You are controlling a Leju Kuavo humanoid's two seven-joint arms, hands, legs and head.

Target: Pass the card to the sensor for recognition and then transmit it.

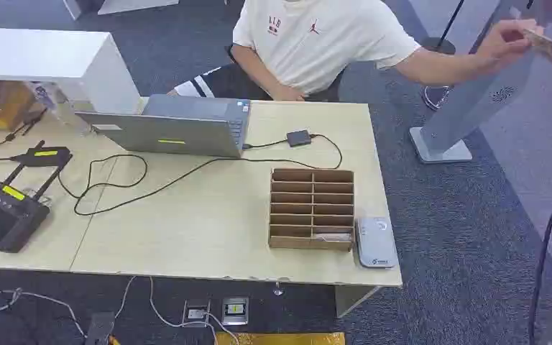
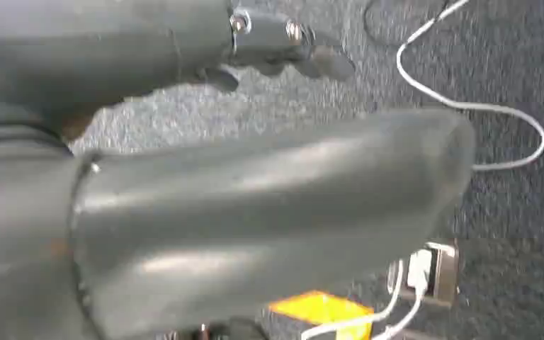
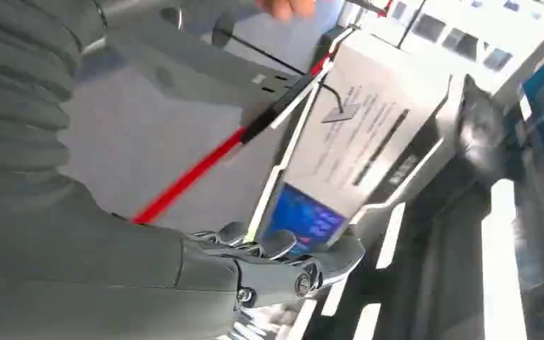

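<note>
my hands hold nothing i can see; a person holds the card, so sensor scanning remains.

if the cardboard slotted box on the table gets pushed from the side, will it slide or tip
The cardboard box lies low and flat on the table, so it would probably slide rather than tip. Its thin dividers and mostly empty slots suggest it is light and may flex or crush under a hard push. The grey device beside it might be nudged too.
</note>
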